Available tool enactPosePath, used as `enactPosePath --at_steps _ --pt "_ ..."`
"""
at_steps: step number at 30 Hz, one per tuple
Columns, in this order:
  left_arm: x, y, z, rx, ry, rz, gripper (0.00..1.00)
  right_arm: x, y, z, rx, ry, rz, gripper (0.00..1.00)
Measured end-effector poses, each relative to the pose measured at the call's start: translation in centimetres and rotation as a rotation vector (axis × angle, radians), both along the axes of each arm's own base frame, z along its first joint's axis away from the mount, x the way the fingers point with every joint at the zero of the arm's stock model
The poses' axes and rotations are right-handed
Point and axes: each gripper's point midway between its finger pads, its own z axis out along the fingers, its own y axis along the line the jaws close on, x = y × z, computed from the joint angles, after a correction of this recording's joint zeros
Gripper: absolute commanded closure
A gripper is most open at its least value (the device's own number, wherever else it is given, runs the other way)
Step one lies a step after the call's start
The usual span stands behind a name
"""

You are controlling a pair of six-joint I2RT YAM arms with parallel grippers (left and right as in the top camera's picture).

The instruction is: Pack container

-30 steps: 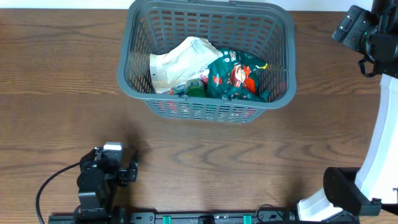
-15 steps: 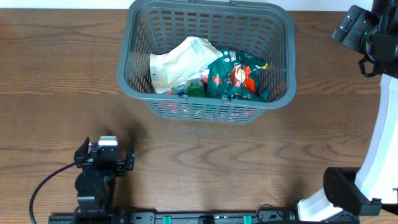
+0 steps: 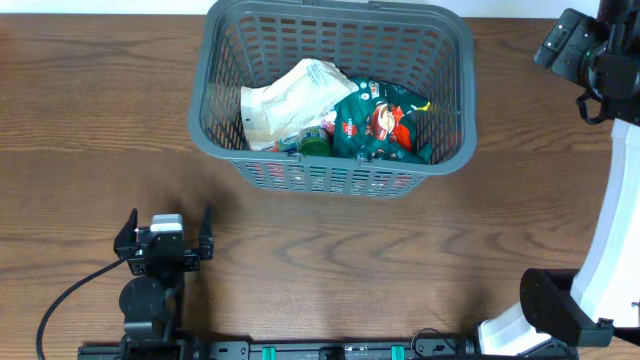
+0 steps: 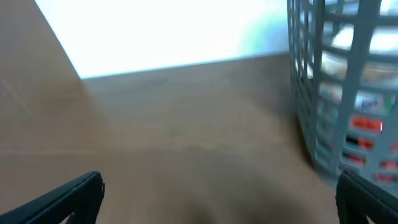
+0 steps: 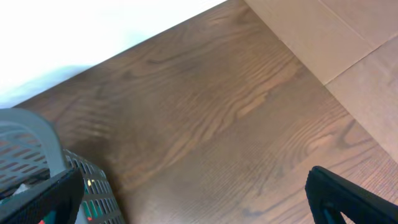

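From overhead, the container [image 3: 330, 178] stands at the far middle of the table [image 3: 450, 250], holding a white crinkled bag [image 3: 285, 100], a green snack packet [image 3: 380, 125] and a small green-topped item [image 3: 316, 143]. No loose goods show on the wood, so packing looks finished; the sensible step seems to be parking both arms well clear of the lattice walls. Near left, the left gripper [image 3: 167, 225] is spread wide and holds nothing; far right, the right gripper [image 3: 572, 40] hangs apart from the container. At the left wrist, wide jaws frame bare wood, the container wall just right. At the right wrist, wide empty jaws frame wood, the container rim at the left edge
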Motion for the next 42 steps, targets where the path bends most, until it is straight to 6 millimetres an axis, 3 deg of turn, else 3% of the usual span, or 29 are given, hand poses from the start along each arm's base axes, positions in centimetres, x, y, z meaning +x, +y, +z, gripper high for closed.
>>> enactPosePath --at_steps 6,25,42 --pt "0.62 0.01 0.64 -0.022 -0.083 0.003 0.01 0.00 0.00 0.00 0.000 0.000 0.000 0.01" --pt "0.63 0.02 0.66 -0.051 -0.089 0.007 0.01 0.00 0.00 0.00 0.000 0.000 0.000 0.01" --pt "0.56 0.59 0.67 -0.197 -0.109 0.059 0.01 0.00 0.00 0.00 0.000 0.000 0.000 0.01"
